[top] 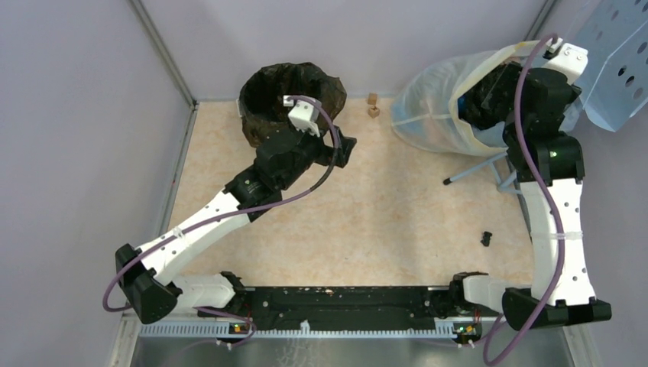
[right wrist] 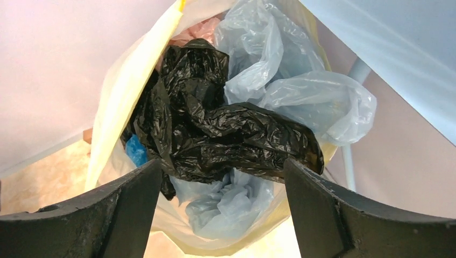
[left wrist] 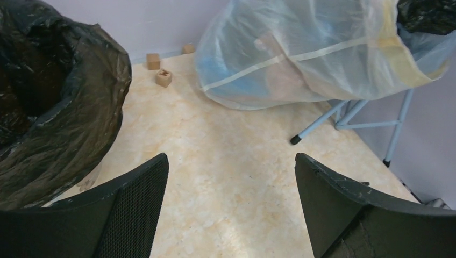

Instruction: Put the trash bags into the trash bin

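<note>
The trash bin (top: 290,98) stands at the back left, its black liner draped over the rim; it also shows in the left wrist view (left wrist: 64,118). A crumpled glossy black trash bag (right wrist: 215,134) lies in the mouth of the large translucent sack (top: 432,107), among pale blue-white bags. My right gripper (right wrist: 222,166) is open at the sack's mouth, just short of the black bag, holding nothing; in the top view it (top: 480,103) is hard to make out. My left gripper (top: 345,149) is open and empty over the floor to the right of the bin, as the left wrist view (left wrist: 231,161) shows.
Two small wooden blocks (top: 373,105) lie at the back between bin and sack. The sack hangs on a stand with thin blue-grey legs (top: 474,168). A small black object (top: 486,238) lies on the floor at the right. A perforated light-blue panel (top: 619,61) stands at the far right.
</note>
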